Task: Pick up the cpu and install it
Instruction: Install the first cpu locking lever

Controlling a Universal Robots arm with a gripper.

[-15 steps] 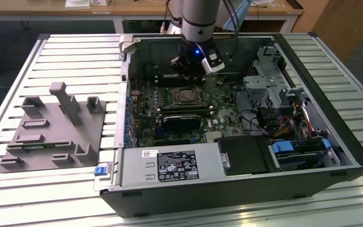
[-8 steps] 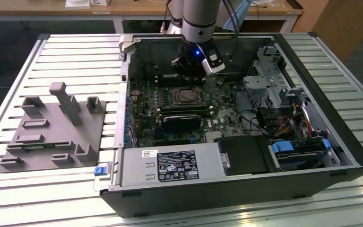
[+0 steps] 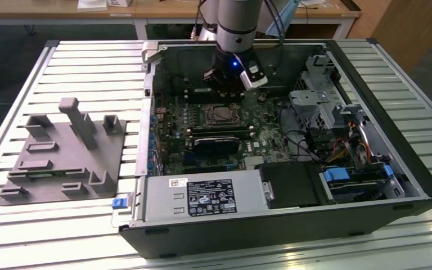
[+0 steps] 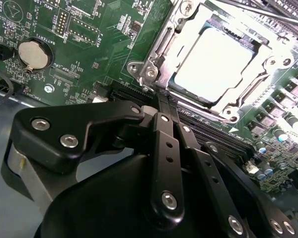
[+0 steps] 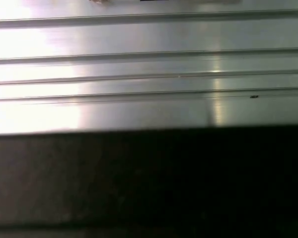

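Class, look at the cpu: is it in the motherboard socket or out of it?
In. The cpu lies flat inside the socket's metal frame in the second wrist view.

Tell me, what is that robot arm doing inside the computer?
A robot arm is reaching into an open computer case lying on a slatted metal table. Its tool hangs just above the green motherboard. In the second wrist view, the cpu, a pale silver square, already sits in its socket, close in front of the tool. A grey fixture sits on the table beside the case.
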